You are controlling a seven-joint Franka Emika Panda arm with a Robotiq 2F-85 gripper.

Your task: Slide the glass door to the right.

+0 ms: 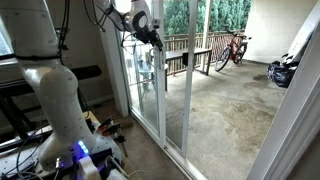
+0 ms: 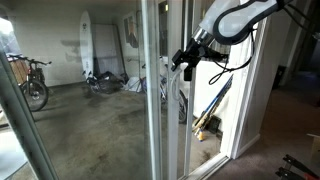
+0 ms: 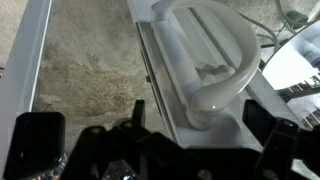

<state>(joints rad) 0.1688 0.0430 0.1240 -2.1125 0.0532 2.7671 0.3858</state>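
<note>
Against the doorway, my jaws hang high up, close to the white post [image 3: 160, 62] that carries a round loop handle [image 3: 215, 60]. Wrist view: jaws spread wide, one dark finger [image 3: 35, 140] at each lower corner, nothing pinched between them. The loop handle lies just ahead of the fingertips, not inside the gap; contact cannot be confirmed.

Glass door [image 1: 147, 95]: a tall clear panel in a narrow white frame, upright, directly below and beside my jaws in an exterior view. How far it overlaps the neighbouring pane cannot be determined.

Seen through the glass: a concrete patio floor [image 1: 220, 110], a bicycle [image 1: 232, 48] by a railing [image 1: 190, 55], and a surfboard [image 2: 87, 42] leaning on the far wall. My arm [image 1: 55, 95] rises white from the room side of the doorway.
</note>
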